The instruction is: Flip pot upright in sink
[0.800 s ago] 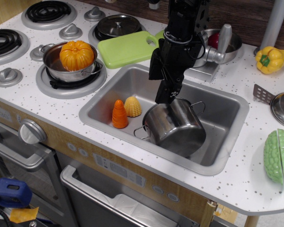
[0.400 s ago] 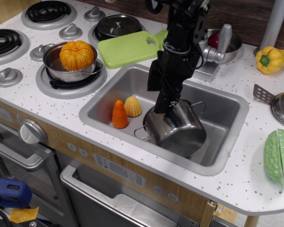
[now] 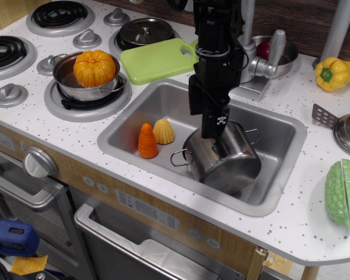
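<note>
observation.image: the gripper (image 3: 214,129) hangs straight down over the sink (image 3: 280,195), its tip at the far rim of the pot (image 3: 223,158). the fingers appear pinched on that rim, one inside and one outside, though the pads themselves are hidden behind the arm and the pot wall. the pot stands in the middle-right part of the basin, tilted, its mouth turned up and toward the back edge of the counter, its base leaning toward the front edge. its axis thus runs from front-low to back-high, and the held rim lies directly under the fingers; judged from this, the remaining move is to tip the base down flat. one wire handle points left, the other right. nothing can be seen inside the pot.

also in the basin, at its left end and apart from the pot: an orange cone-shaped toy (image 3: 147,141) and a yellow corn piece (image 3: 163,131), touching each other. on the burner near the left edge, a shallower pan (image 3: 67,79) holds a pumpkin (image 3: 94,67). behind the sink, a bowl (image 3: 287,55) holds something red.
</note>
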Available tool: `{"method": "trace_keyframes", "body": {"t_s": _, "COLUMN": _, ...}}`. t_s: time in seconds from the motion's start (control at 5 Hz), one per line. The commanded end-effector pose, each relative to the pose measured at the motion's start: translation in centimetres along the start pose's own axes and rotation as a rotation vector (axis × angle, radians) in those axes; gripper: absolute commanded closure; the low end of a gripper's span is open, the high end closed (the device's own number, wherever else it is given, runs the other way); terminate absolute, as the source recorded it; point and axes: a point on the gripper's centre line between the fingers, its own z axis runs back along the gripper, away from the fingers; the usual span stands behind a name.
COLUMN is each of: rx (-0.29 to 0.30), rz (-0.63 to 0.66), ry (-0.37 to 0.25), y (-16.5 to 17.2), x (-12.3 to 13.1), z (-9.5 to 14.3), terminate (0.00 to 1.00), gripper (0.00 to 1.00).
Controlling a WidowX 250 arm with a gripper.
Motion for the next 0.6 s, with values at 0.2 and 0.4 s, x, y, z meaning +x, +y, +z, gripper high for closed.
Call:
{"method": "trace_keyframes", "body": {"t_s": 0.2, "rx": -0.179, "rz": 0.129, "ry": -0.211, "y": -0.2, "x": 0.9, "z": 1.0, "terminate": 0.0, "gripper": 0.0}}
{"method": "trace_keyframes", "body": {"t_s": 0.4, "rx": -0.254, "rz": 0.156, "ry": -0.199, "y": -0.9, "x": 0.4, "z": 0.9, "terminate": 0.0, "gripper": 0.0}}
